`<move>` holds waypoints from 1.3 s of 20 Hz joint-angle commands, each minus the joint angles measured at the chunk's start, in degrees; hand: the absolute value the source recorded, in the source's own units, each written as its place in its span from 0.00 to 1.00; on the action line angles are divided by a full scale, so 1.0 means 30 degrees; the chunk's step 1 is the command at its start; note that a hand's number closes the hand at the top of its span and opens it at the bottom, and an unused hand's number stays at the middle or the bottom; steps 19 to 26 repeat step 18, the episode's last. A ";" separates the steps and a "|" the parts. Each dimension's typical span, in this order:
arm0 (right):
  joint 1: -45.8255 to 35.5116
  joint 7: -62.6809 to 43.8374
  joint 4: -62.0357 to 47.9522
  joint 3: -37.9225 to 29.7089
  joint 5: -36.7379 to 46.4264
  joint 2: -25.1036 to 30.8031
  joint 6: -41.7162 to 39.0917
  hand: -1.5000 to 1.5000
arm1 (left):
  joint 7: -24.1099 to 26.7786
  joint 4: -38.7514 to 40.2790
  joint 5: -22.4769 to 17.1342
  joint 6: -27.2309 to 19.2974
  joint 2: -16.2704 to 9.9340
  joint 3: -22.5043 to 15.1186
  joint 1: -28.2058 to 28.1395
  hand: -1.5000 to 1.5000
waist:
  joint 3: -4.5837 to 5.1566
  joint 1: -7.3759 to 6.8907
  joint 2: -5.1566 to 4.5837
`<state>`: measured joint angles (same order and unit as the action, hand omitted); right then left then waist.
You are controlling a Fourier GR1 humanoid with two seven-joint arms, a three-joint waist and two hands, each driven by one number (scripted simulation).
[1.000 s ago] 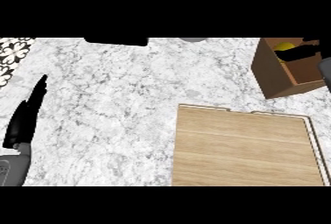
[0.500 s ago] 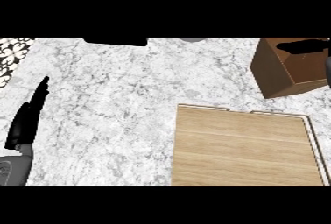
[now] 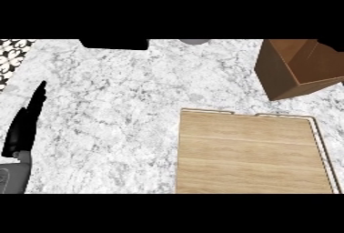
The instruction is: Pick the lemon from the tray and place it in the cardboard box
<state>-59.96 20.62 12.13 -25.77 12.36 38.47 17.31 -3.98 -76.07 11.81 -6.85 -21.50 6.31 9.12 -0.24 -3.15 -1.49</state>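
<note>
Lemon: nowhere visible.
Cardboard box (image 3: 300, 68): up and right of the tray, near it, apart.
Tray (image 3: 252, 154): wooden, bare.
Left hand (image 3: 25, 123): far left of the tray, fingers straight, holding nothing.
Right hand: just in view at the top right corner.

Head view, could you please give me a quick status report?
Left hand open, resting at left edge. Right hand partly in view at the top right corner. Lemon not visible; wooden tray bare. Cardboard box at upper right, nothing blocking.
</note>
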 commanded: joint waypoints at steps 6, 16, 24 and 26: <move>0.3279 0.1908 -0.0654 -0.1919 -0.1705 0.3568 -0.3065 0.00 | 0.0279 -0.0650 -0.0033 -0.0026 0.0071 0.0308 -0.1158 0.50 | 0.0004 0.0327 0.0181; 0.7041 0.3291 -0.0761 -0.2185 -0.2131 0.7020 -0.7816 0.00 | 0.0389 -0.0050 -0.0137 0.0378 -0.0223 0.0884 -0.1016 0.50 | 0.0019 0.0705 0.0317; 0.7648 0.3896 -0.0880 -0.2025 -0.1994 0.6051 -0.7110 0.00 | 0.0368 -0.0763 -0.0035 0.0267 -0.0044 0.0796 -0.1311 0.50 | 0.0012 0.0559 0.0314; 0.7648 0.3896 -0.0880 -0.2025 -0.1994 0.6051 -0.7110 0.00 | 0.0368 -0.0763 -0.0035 0.0267 -0.0044 0.0796 -0.1311 0.50 | 0.0012 0.0559 0.0314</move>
